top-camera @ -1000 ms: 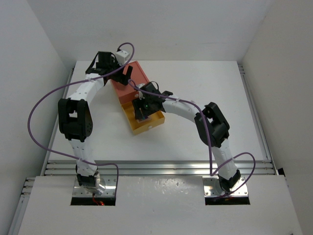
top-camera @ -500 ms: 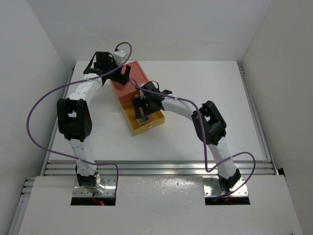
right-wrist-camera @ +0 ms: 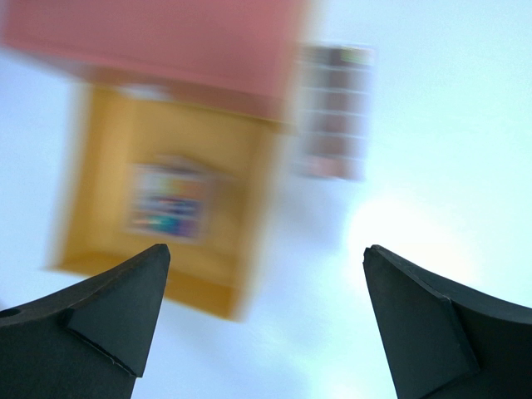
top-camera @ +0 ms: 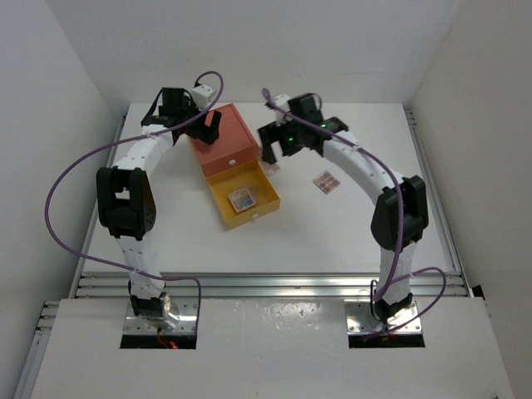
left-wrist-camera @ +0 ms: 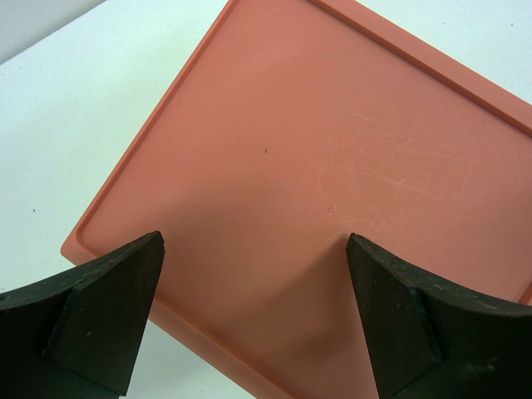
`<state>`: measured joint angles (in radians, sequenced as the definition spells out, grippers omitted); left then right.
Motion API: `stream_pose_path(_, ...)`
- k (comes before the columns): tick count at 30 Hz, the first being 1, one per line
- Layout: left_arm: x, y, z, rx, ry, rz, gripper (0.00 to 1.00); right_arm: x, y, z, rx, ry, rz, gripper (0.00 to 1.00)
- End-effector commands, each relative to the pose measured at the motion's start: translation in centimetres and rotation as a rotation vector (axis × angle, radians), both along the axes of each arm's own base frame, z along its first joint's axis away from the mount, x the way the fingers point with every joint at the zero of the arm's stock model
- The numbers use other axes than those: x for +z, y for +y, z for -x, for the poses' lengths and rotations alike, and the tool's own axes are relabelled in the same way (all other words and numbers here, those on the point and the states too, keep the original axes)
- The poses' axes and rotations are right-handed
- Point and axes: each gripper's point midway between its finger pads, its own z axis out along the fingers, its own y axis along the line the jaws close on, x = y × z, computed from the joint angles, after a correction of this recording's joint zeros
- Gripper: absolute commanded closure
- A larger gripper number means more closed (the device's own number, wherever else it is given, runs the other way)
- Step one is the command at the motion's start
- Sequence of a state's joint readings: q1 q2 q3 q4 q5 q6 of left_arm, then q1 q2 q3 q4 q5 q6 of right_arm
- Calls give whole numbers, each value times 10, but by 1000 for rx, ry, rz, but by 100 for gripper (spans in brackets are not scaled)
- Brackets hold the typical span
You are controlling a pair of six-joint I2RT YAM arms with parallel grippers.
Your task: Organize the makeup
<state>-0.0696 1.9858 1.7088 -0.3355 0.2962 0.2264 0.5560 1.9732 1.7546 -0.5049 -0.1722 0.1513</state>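
STATE: left end effector point(left-wrist-camera: 255, 241) spread wide, empty, over drawer box point(top-camera: 223, 137); right end effector point(right-wrist-camera: 266, 249) wide, empty | ITEMS: multicoloured palette point(top-camera: 243, 199) in open drawer point(top-camera: 263, 193); tan palette point(top-camera: 272, 169) just beside box; third palette point(top-camera: 326, 181) apart on surface point(top-camera: 316, 233) | RISK: right wrist view motion-blurred; a hasty descent could shove the tan palette against the box | CHANGE: right end effector has left the drawer; palette remains inside.

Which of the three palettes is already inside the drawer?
The multicoloured palette, lying in the open yellow drawer; the box-side palette and the far-right palette lie on the table.

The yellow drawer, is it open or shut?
Open. The yellow drawer sticks out of the orange box, with a palette inside.
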Motion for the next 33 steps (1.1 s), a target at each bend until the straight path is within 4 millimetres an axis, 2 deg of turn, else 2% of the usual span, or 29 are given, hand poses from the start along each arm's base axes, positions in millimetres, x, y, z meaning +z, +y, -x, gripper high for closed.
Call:
stream_pose_path(1, -18, 15, 6, 22, 49, -30, 3, -36, -104, -12, -78, 70, 253, 1)
stream_pose_path(2, -18, 16, 6, 29, 49, -35, 3, -51, -124, -5, -66, 128, 327, 1)
stream_pose_path(3, -16, 16, 5, 29, 49, -35, 3, -55, -138, -8, -70, 141, 355, 1)
stream_pose_path(6, -18, 18, 7, 37, 59, -42, 3, -83, -166, -6, -21, 181, 455, 1)
stream_pose_path(7, -18, 18, 7, 31, 56, -49, 3, -98, -173, -3, -13, 209, 478, 1)
stream_pose_path(9, -16, 20, 6, 40, 56, -55, 3, -107, -189, -10, -12, 210, 504, 1)
stream_pose_path(10, -15, 20, 6, 40, 56, -55, 3, -120, -194, -8, 0, 241, 520, 1)
stream_pose_path(12, -17, 22, 8, 47, 65, -61, 3, -126, -205, -11, -3, 262, 530, 1)
stream_pose_path(13, -12, 22, 8, 47, 56, -61, 3, -138, -210, -11, -2, 287, 537, 1)
stream_pose_path(18, -14, 18, 10, 40, 58, -92, 3, -162, -215, -10, 8, 336, 512, 1)
stream_pose_path(21, -9, 18, 10, 40, 49, -92, 3, -174, -225, -11, -17, 355, 530, 1)
stream_pose_path(22, -9, 13, 11, 31, 48, -92, 3, -176, -224, -10, -12, 358, 534, 1)
stream_pose_path(26, -9, 15, 10, 32, 45, -106, 3, -183, -227, -13, -17, 354, 533, 1)
stream_pose_path(28, -10, 16, 10, 39, 45, -111, 3, -191, -221, -6, -10, 396, 501, 1)
stream_pose_path(31, -10, 16, 10, 39, 45, -111, 3, -193, -213, -3, -26, 435, 454, 19)
stream_pose_path(32, -10, 16, 10, 39, 45, -111, 3, -198, -213, 2, -32, 451, 450, 38)
stream_pose_path(33, -10, 16, 10, 39, 45, -111, 3, -195, -213, -1, -43, 437, 444, 45)
